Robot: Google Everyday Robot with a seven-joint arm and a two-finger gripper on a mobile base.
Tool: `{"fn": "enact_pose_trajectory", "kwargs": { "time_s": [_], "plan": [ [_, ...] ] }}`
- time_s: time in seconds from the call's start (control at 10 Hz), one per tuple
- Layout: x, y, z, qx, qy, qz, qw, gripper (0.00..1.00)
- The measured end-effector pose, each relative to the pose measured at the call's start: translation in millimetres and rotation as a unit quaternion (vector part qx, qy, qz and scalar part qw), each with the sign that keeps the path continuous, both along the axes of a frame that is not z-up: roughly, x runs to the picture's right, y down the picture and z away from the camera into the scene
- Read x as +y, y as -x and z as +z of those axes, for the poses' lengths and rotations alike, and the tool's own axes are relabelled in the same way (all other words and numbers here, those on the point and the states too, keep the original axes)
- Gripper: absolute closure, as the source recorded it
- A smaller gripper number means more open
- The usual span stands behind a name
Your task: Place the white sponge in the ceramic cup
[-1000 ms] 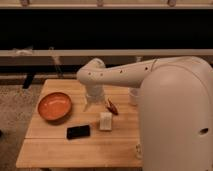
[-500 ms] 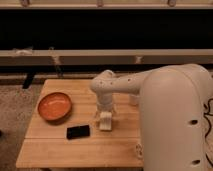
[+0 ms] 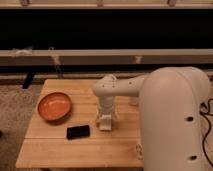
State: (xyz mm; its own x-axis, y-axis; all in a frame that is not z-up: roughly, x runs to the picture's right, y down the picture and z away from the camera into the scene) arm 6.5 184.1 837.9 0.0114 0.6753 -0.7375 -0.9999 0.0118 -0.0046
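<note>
Compared with a second ago, the smooth, rounded white plastic robot arm (image 3: 125,89) is reaching further right and lower. Its two-finger gripper (image 3: 106,119) is now hanging straight down over the middle of the table. Its fingers are standing spread, coming down around the soft-looking, block-shaped white sponge (image 3: 105,126). That sponge is lying flat on the pale, planked wooden table (image 3: 60,150), in the same spot as before. Whether the fingers are touching the sponge is not clear.

The flat, black, rectangular phone (image 3: 78,132) is lying just left of the sponge and apart from it, its long side running roughly along the table's front edge. The round, glossy orange bowl (image 3: 54,106) is sitting behind and left of the phone, close to the table's left edge.

The bulky, curved white shell of the robot's body (image 3: 172,120) is filling the right of the view and covering that side of the table, and the ceramic cup is not showing clearly there. A small white object (image 3: 137,150) is peeking out by the table's front edge, right beside the body.

Bare planks are lying open in front of the phone and sponge, and along the back edge behind the bowl.
</note>
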Motion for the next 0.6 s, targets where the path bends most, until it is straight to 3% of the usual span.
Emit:
{"fn": "enact_pose_trajectory", "kwargs": {
  "time_s": [0.6],
  "plan": [
    [12.2, 14.4, 14.5, -0.015, 0.005, -0.008, 0.9998, 0.20]
  ]
}}
